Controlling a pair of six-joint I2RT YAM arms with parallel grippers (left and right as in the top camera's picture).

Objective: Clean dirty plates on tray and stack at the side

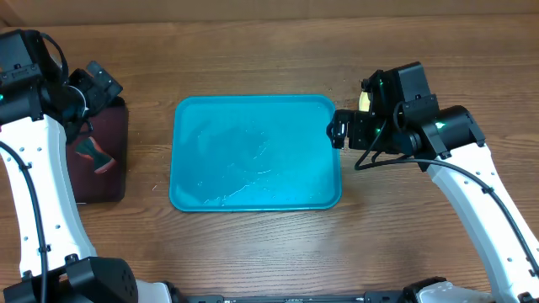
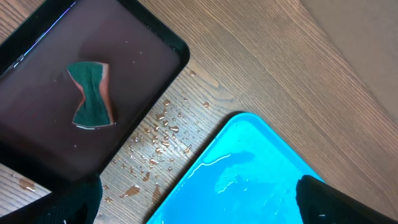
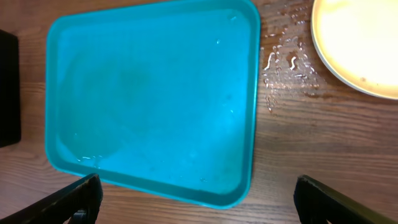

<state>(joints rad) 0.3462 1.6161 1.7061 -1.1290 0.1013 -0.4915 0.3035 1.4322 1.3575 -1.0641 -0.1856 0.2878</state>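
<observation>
The turquoise tray (image 1: 256, 151) lies in the middle of the table, wet and with no plates on it; it also shows in the right wrist view (image 3: 149, 93) and the left wrist view (image 2: 249, 180). A pale yellowish plate (image 3: 360, 43) rests on the wood beside the tray's far right corner. In the overhead view only a yellow sliver of the plate (image 1: 364, 99) shows under the right arm, and I cannot see other plates. My right gripper (image 1: 340, 130) (image 3: 198, 194) is open and empty over the tray's right edge. My left gripper (image 1: 99, 82) (image 2: 199, 200) is open and empty.
A dark maroon tray (image 1: 101, 181) (image 2: 37, 130) at the left holds a green and orange sponge (image 1: 94, 154) (image 2: 92, 94). Water drops (image 2: 163, 134) lie on the wood between the two trays, and more water drops (image 3: 283, 59) lie between the turquoise tray and the plate.
</observation>
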